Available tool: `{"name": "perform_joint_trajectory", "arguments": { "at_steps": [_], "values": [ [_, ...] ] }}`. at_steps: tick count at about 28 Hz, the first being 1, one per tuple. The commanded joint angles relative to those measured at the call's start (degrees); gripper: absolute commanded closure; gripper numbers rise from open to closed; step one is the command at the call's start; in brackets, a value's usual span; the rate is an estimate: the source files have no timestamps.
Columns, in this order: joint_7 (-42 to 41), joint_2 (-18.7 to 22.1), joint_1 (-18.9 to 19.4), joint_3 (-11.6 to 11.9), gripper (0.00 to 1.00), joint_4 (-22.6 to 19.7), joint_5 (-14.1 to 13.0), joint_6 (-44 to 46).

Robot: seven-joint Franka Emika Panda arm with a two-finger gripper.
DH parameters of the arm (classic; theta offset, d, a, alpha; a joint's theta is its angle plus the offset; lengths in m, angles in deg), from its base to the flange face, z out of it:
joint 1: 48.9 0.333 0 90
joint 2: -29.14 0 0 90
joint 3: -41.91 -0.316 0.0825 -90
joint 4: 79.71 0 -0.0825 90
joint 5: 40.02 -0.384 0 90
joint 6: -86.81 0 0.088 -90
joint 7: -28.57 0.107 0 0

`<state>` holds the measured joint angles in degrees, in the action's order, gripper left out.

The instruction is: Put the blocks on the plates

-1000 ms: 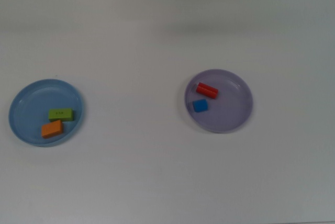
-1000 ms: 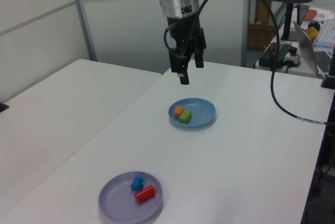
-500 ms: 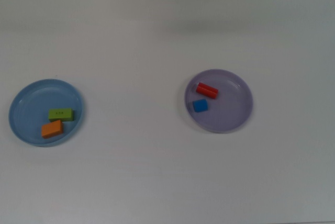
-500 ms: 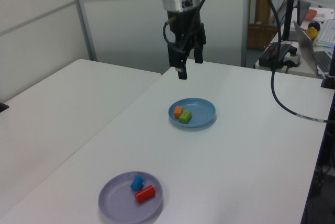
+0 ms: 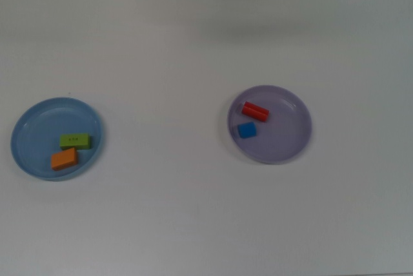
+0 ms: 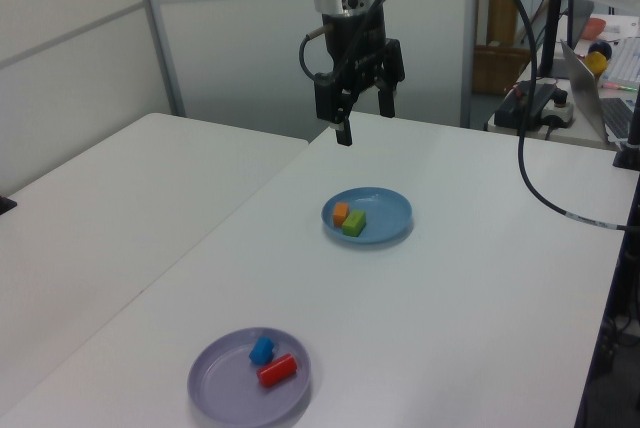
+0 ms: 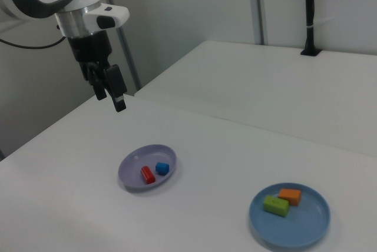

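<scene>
Since all four blocks already lie on plates, the placing looks finished to me. On the round light-blue plastic plate (image 5: 29, 128), near the white bench's (image 5: 193, 211) left edge in the top view, a green rectangular block with a dark mark (image 5: 75, 140) lies just beside a flat orange block (image 5: 64, 158). Toward the middle of the bench, the pale lavender round plate (image 5: 290, 134) carries a red oblong block (image 5: 255, 111) and, near it, a smaller blue cube (image 5: 246, 130). High above the bench — nowhere near either plate — hangs the black two-finger gripper (image 6: 362, 116), its fingers spread apart and holding nothing. Nothing more seems called for beyond the arm drawing clear — no grasp is needed.
</scene>
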<state>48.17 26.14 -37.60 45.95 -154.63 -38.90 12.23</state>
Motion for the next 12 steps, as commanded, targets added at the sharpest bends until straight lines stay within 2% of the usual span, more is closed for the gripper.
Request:
{"name": "perform_joint_trajectory", "arguments": {
  "at_steps": [1,9,12],
  "values": [
    [-4.3,0.2,0.2,0.6,0.00,0.2,-0.6,0.6],
    [-6.4,0.5,0.2,0.7,0.00,0.2,-0.4,0.8],
    [-7.0,0.4,0.2,0.6,0.00,0.2,1.0,0.7]
  ]
}}
